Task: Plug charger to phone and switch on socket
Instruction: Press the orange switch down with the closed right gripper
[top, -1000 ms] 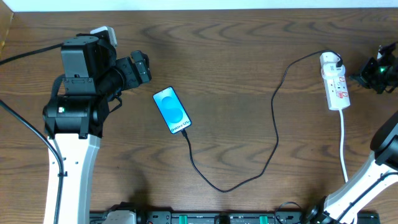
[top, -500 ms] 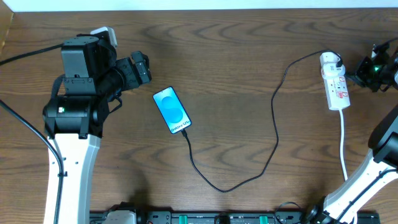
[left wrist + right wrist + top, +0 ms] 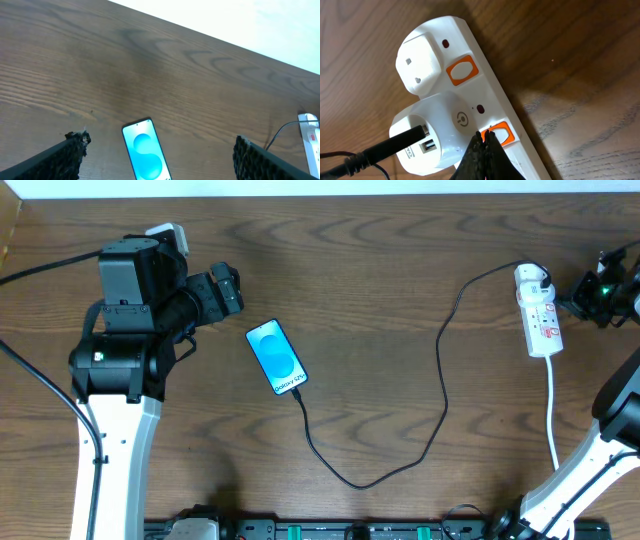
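The phone [image 3: 275,355] lies screen up, lit blue, left of centre; it also shows in the left wrist view [image 3: 146,156]. The black charger cable [image 3: 440,380] runs from the phone's lower end in a loop to a white adapter on the socket [image 3: 538,310] at the far right. My left gripper [image 3: 225,288] is open and empty, up-left of the phone. My right gripper [image 3: 485,136] is shut, its tips at the edge of an orange switch [image 3: 501,134] on the socket [image 3: 470,55], beside the white adapter [image 3: 445,125].
A second orange switch [image 3: 462,70] and an empty white outlet [image 3: 420,62] sit further along the strip. The socket's white cord [image 3: 552,410] runs toward the front edge. The right arm [image 3: 610,430] stands at the right edge, the left arm [image 3: 120,360] at the left.
My right gripper has shifted slightly left toward the socket since one second ago. The left arm, phone and cable have not moved.
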